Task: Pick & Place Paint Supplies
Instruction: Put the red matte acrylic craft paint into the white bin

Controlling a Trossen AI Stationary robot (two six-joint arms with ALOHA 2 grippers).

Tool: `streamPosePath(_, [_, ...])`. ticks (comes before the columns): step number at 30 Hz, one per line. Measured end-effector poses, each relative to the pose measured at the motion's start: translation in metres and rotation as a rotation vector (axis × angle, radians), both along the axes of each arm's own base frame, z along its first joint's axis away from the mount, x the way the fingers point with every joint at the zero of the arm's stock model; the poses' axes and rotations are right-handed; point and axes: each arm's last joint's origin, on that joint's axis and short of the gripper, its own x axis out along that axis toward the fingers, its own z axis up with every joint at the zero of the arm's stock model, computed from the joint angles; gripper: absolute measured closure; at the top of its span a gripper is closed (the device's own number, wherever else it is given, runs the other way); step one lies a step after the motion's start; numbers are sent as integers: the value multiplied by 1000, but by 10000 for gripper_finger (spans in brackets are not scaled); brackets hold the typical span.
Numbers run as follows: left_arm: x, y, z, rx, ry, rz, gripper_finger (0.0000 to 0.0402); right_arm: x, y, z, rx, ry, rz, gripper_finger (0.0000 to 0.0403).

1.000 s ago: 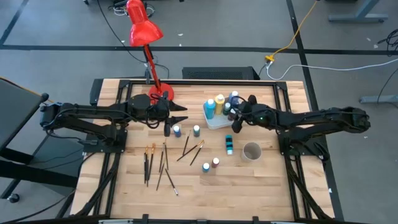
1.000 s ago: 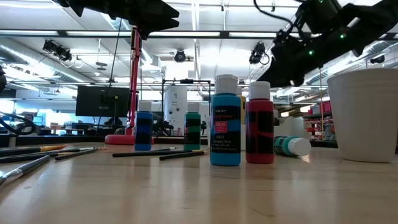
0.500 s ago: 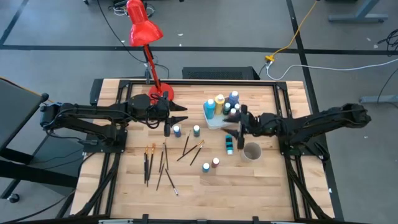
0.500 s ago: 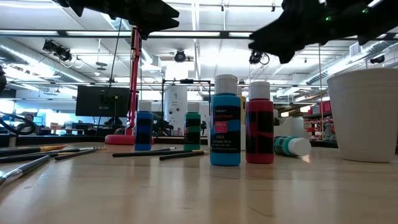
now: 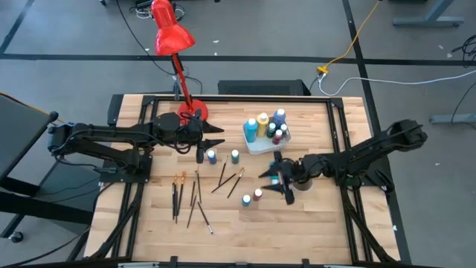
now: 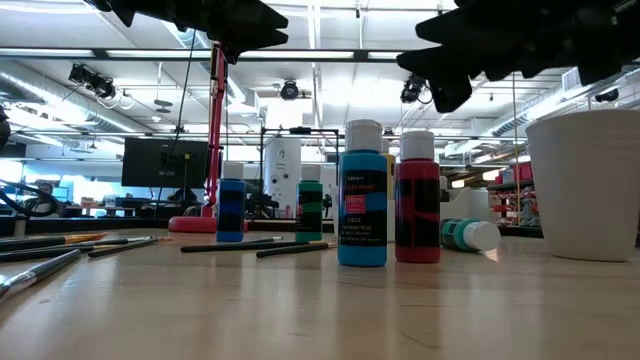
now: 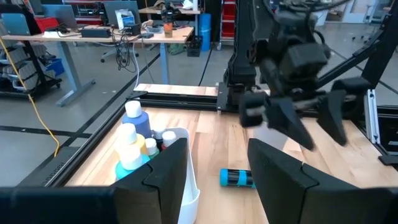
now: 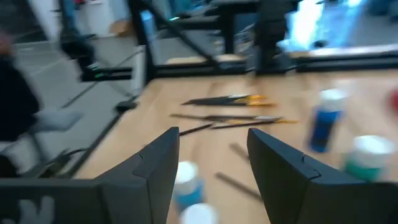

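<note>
Workshop lights and grey floor are framing a wooden counter (image 5: 312,223). Going outward from the right claw (image 5: 277,183): it is hanging spread and empty over the middle of the counter, with a teal bottle lying on its side (image 7: 236,178) right under it and a white cup (image 6: 585,185) just to its right, probably heading for one of the standing bottles. Blue and red bottles (image 5: 251,197) are standing just nearer. Farther off, more bottles are gathering in a white tray (image 5: 260,147), apparently the drop-off. Brushes (image 5: 195,195) are lying scattered to the left. The left claw (image 5: 216,135) is waiting spread and empty beside the red lamp (image 5: 172,36). Bottle labels are too small to read.
</note>
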Motion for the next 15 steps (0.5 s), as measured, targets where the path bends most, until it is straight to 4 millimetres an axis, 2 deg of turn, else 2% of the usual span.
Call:
streamPosePath(4, [0,0,0,-16,-1,2,223,10,6,-12,37,70,56,208])
streamPosePath(8, [0,0,0,-18,-2,3,223,28,11,-13,-8,187,88,208])
streamPosePath(12, [0,0,0,-16,-1,3,223,44,18,2,-118,311,119,208])
streamPosePath(15, [0,0,0,-13,-1,2,223,47,19,9,-215,448,81,208])
